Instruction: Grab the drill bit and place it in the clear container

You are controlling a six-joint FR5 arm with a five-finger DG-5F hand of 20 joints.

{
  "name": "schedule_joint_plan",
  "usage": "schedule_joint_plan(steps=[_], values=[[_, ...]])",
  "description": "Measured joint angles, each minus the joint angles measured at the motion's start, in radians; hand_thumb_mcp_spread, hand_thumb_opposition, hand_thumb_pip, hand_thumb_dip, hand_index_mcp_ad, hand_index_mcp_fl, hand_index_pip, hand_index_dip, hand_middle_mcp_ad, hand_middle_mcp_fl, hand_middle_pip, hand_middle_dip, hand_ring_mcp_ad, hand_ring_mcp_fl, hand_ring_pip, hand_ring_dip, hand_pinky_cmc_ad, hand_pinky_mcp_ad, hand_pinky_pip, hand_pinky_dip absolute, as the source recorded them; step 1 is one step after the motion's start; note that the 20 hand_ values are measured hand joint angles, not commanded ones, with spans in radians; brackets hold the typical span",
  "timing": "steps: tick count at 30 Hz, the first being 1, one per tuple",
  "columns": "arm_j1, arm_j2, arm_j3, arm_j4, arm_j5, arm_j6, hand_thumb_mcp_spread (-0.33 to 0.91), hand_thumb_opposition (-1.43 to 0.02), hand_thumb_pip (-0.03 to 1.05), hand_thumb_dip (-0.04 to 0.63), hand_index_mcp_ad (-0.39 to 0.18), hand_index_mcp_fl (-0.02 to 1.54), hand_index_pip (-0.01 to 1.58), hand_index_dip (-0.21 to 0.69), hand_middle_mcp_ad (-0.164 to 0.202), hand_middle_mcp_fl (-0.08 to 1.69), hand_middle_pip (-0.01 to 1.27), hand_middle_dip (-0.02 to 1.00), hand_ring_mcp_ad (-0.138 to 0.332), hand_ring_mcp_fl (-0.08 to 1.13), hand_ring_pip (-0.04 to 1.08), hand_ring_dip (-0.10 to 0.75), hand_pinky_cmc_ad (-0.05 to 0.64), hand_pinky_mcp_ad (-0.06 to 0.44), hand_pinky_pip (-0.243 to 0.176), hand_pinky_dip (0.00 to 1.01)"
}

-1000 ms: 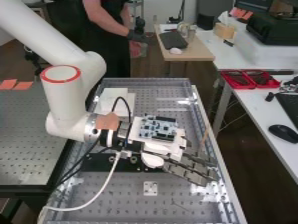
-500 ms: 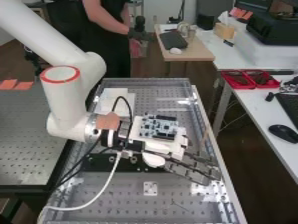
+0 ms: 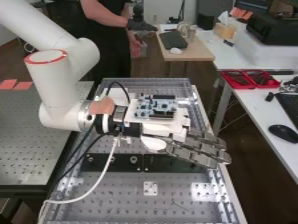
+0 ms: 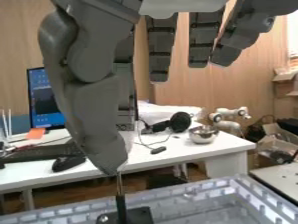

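High view. One white robot arm point(image 3: 50, 100), entering at upper left; one hand point(image 3: 199, 150), dark grey, over the bench point(image 3: 120, 202), fingers extended and lying close together. Against the earlier frame, hand and arm have shifted toward the bench's far end, and more of the right part of the black plate point(image 3: 100, 164) lies uncovered. On top of the hand: one circuit board point(image 3: 156, 106). On the bench: one black plate; one small white plate point(image 3: 150, 188), nearer the near end. To the right, on the white desk point(image 3: 269, 152): two red trays point(image 3: 238, 81), side by side; one black mouse point(image 3: 284, 133); one keyboard point(image 3: 290, 106). To the left: two orange notes point(image 3: 8, 84).

Wrist view. One thumb point(image 4: 96, 120), angled down and pinching one drill bit point(image 4: 120, 186) at its tip; the contact behind the thumb is hidden. The other fingers hang nearly straight, with gaps between them. The drill bit is upright, thin metal above, black below, its lower part in line with a black block. On the desk beyond: one metal bowl point(image 4: 203, 134); one black headset point(image 4: 179, 122); one monitor point(image 4: 45, 97).
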Motion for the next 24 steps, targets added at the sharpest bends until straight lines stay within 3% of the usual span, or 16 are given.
schedule_joint_plan(steps=[24], values=[[0.058,0.187,-0.021,-0.036,-0.01,-0.063,0.65,-0.98,0.44,0.262,-0.168,0.85,1.1,0.061,0.049,0.21,0.13,0.17,0.18,0.09,0.11,0.009,0.295,0.157,-0.059,0.19]])
